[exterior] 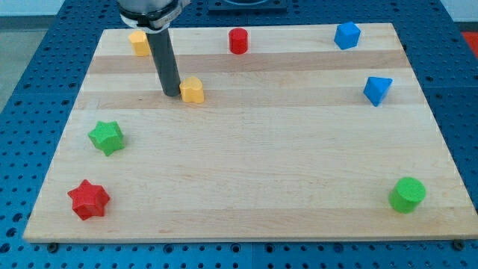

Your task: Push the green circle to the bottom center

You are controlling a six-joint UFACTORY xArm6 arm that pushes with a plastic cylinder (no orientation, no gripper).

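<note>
My tip (171,94) rests on the tabletop (246,157) in the upper left of the frame, just left of a yellow block (193,90) and close to touching it. There is no claw on this arm, only the rod, so there is nothing to hold apart or together.

The green circle (407,194) sits in the lower right corner of the frame, near the board's bottom and right edges and well apart from my tip. It is a short upright cylinder with its round face up. Seen from above it has no long axis and no heading, so it will slide the same whichever side is pushed.

The step in hand, as I judge it, is the approach. The circle has to travel left along the bottom edge toward the middle, so the tip should arrive on its right side, level with its centre. The gap there between block and board edge looks narrow. A path across the open middle of the board, curling around the circle's upper side, should avoid the blue blocks (377,90) at the right. A centred push matters, since a round block rolls off a thin rod easily and could slip over the bottom edge.
</note>
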